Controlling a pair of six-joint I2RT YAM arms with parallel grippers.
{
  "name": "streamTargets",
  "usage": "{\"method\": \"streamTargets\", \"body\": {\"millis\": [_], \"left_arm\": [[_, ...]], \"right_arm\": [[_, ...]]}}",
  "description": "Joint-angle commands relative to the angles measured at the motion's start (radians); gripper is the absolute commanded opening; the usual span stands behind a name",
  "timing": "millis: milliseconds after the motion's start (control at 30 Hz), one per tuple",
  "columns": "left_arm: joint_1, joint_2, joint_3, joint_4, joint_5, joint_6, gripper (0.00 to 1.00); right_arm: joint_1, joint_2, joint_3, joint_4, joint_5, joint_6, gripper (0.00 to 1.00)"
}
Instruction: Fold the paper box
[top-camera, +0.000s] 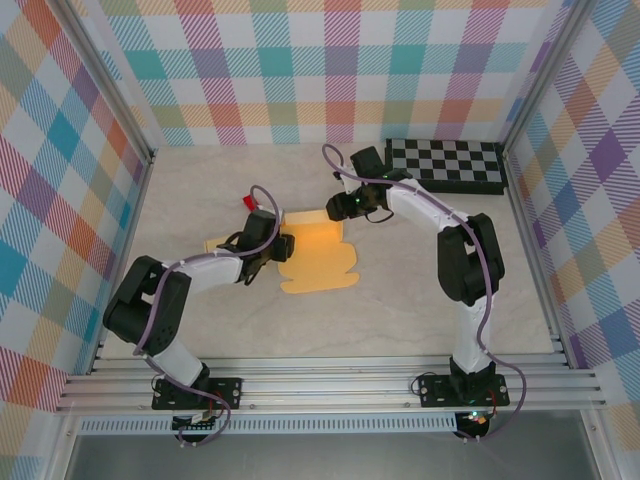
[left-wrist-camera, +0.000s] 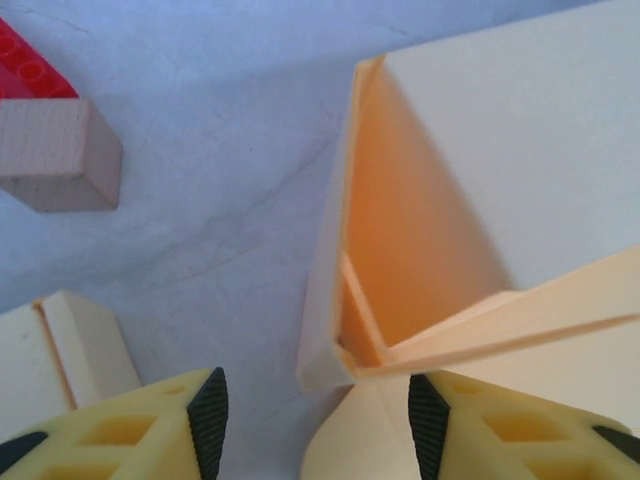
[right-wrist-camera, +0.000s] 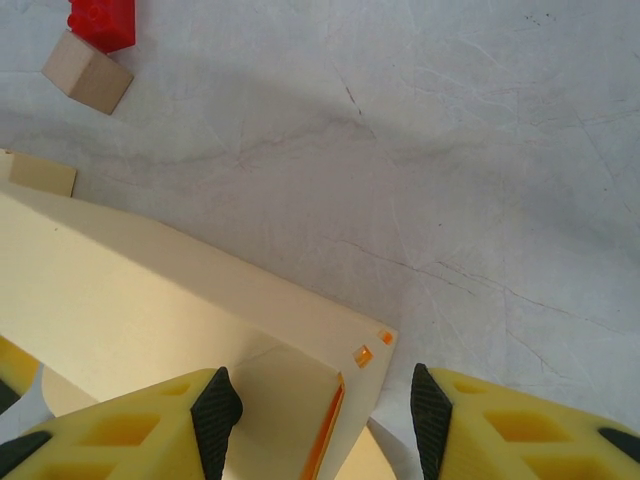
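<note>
While both sets of jaws stand apart, nothing clamped | paper box mid-table between arms | left gripper at its left end, corner just ahead | right gripper straddles far-right corner | I judge left nearer.

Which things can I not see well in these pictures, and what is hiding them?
- Top view: box left part, under left arm.
- Left wrist view: red brick, cut by the picture edge.
- Right wrist view: box lower part, cut by the bottom edge.
</note>
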Motion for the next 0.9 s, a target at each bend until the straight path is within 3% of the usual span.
{"method": "streamTargets", "body": {"millis": [0,67,367,400,467,567,700,867], "left_arm": [[0.008,0.058,0.059,0.034,0.016,0.034,0.42],[0.004,0.08,0.069,0.034,0.017,0.041,0.32],[-0.015,0.117,0.071,0.08,0.033,0.099,0.32],[-0.016,0.122,0.076,0.082,0.029,0.103,0.35],[-0.016,0.143,0.096,0.065,0.004,0.118,0.53],[0.0,0.183,0.151,0.005,-0.015,0.121,0.58],[0.033,0.214,0.199,-0.037,0.058,0.113,0.57],[0.027,0.156,0.163,0.01,0.188,0.087,0.47]], "right_arm": [[-0.007,0.029,0.005,-0.045,-0.02,-0.04,0.52],[-0.006,0.027,0.003,-0.04,-0.03,-0.046,0.52],[-0.006,0.038,0.008,-0.034,-0.071,-0.09,0.52],[-0.006,0.039,0.009,-0.034,-0.075,-0.093,0.52],[-0.006,0.045,0.015,-0.037,-0.076,-0.104,0.52],[-0.008,0.052,0.022,-0.041,-0.082,-0.12,0.52],[-0.011,0.056,0.024,-0.042,-0.09,-0.142,0.52],[-0.026,0.07,0.042,-0.055,-0.092,-0.138,0.52]]}}
